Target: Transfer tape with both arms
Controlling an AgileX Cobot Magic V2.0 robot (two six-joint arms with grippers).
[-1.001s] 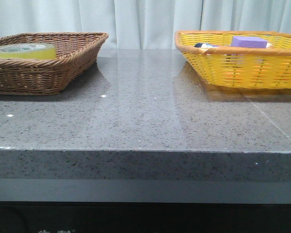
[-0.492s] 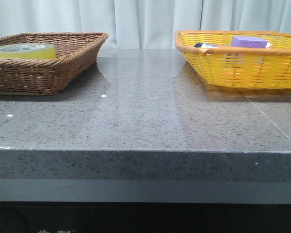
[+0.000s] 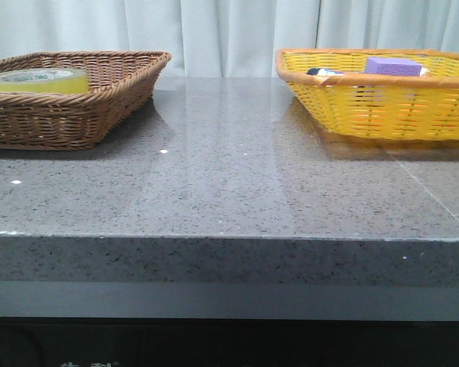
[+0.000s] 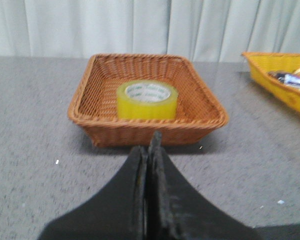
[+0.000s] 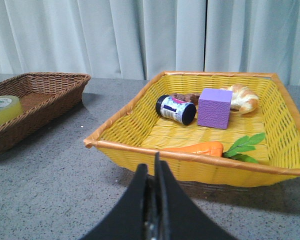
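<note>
- The left arm's black gripper has its two fingers pressed together, holding nothing, and points at the near wall of the brown wicker basket.
- The right arm's black gripper is likewise closed and empty, hanging before the near rim of the yellow woven basket.
- The wide roll of translucent yellow packing tape lies flat, core upward, near the middle of the brown basket on the left of the grey speckled table; neither arm touches it.
- Judged from this, the reach for the roll has not begun. To do it well, the left fingers should spread wide before descending, come over the basket wall rather than through it, and close across the roll's wall or rim squarely so it does not tip.
- The front view shows no arm at all, and only the top of the tape above the wicker rim.
- Only the right wrist view shows the yellow basket's full contents: a purple block, a dark jar, a croissant, a carrot.
</note>
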